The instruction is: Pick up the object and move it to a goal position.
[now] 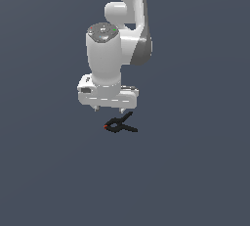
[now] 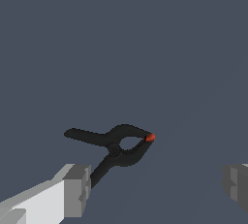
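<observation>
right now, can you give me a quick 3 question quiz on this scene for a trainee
1. True or false: the gripper is shut on the clamp.
2. What colour is the clamp's tip?
A. green
B. red
C. yellow
3. In the exterior view, to which side of the clamp does the tip point?

Key:
1. False. The fingers stand wide apart and the clamp lies free on the floor.
2. B.
3. The exterior view's left.

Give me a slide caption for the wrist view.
Open gripper poised over a black clamp with a red tip.
</observation>
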Robot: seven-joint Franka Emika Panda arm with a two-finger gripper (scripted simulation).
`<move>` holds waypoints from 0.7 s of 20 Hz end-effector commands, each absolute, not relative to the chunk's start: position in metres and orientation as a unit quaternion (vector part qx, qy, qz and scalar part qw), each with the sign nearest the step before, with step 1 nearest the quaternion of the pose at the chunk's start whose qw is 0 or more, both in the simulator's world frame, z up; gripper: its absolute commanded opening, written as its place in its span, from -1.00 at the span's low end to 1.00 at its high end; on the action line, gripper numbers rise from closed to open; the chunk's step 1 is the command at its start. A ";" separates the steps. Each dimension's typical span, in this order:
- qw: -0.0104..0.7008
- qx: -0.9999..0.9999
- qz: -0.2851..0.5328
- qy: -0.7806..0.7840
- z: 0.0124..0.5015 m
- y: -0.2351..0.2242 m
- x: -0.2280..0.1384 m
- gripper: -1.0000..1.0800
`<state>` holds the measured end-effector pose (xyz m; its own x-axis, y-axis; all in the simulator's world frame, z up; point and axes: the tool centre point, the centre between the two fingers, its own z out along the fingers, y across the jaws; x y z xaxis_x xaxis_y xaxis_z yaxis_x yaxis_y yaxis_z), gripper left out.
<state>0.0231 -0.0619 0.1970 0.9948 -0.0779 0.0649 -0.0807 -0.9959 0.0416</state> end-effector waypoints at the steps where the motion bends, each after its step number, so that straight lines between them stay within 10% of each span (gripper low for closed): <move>1: 0.022 0.998 0.031 -0.043 0.196 -0.062 0.023 0.92; 14: 0.013 0.991 0.028 -0.128 0.178 -0.055 0.020 0.92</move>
<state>0.0208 -0.0559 0.1811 0.9726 -0.2246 0.0596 -0.2263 -0.9738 0.0217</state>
